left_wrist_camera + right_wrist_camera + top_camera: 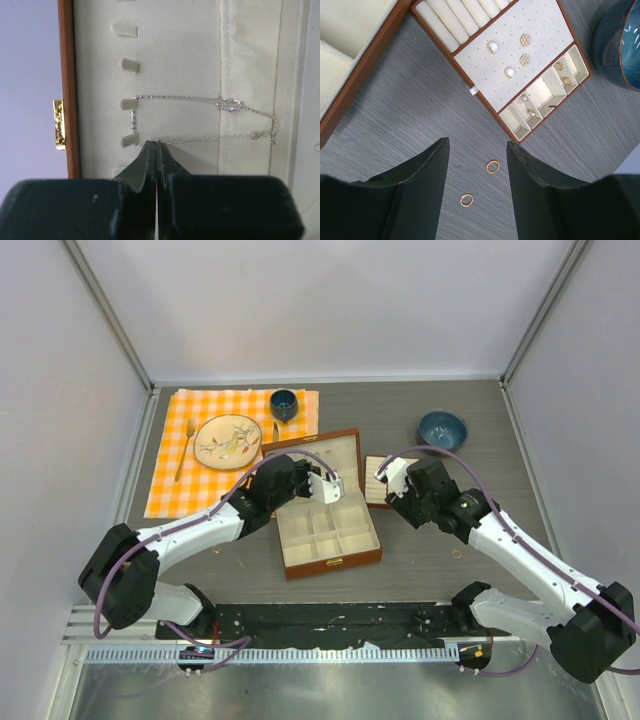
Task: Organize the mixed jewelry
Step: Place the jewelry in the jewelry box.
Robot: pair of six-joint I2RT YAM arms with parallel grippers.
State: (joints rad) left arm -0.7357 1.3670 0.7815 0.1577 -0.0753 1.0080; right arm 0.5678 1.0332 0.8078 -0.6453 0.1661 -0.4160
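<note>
The brown box (330,540) is sitting open at the table's middle, its divided base facing up and its lid (312,454) leaning back. The silver chain (200,98) is hanging on the lid's cream lining, looped around two small tabs (128,104). Its two strands are running sideways across the left wrist view, ending in a bunch at the right. The left gripper (156,145) is pressing its fingers together, with the tips touching the lower strand. I cannot tell whether the strand is pinched. To the right, a separate tray (470,89) is holding stud earrings (525,40) on its pad and small hoops (566,80) in its side cells. Two copper rings (493,166) are lying flat on the table, apart from each other, between the spread fingers of the right gripper (477,146), touching neither finger.
</note>
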